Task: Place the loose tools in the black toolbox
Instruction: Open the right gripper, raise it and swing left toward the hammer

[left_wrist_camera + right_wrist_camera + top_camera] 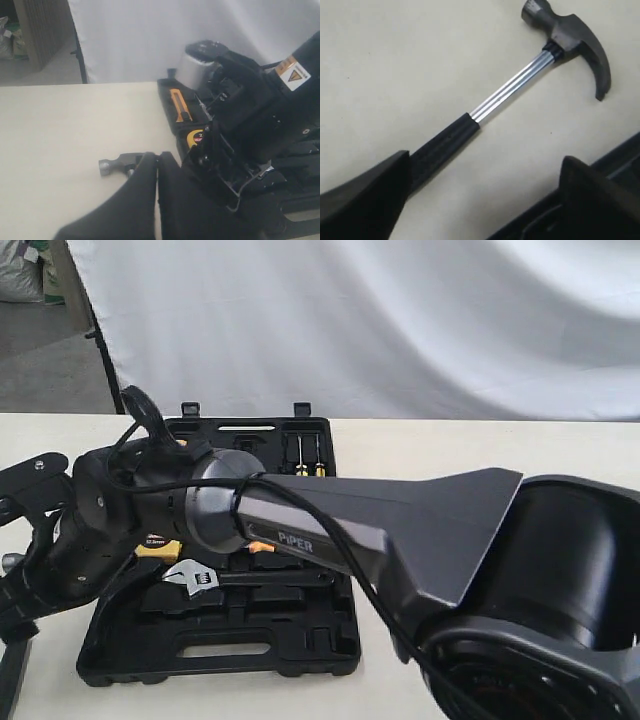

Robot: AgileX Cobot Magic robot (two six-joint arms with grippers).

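Right gripper (487,157): jaws wide apart, gripping nothing. The hammer (510,87) lies flat on the table (395,60). Its black grip runs back between the jaws, close against one finger (365,200). Its head lies ahead of the fingertips. The open toolbox (220,655) lies just outside the other finger, apart from the hammer.

Left gripper (157,156): fingers together, nothing between them. The hammer head lies on the table well beyond and below its tips.

The wrench (190,578) lies inside the toolbox, below the right arm.
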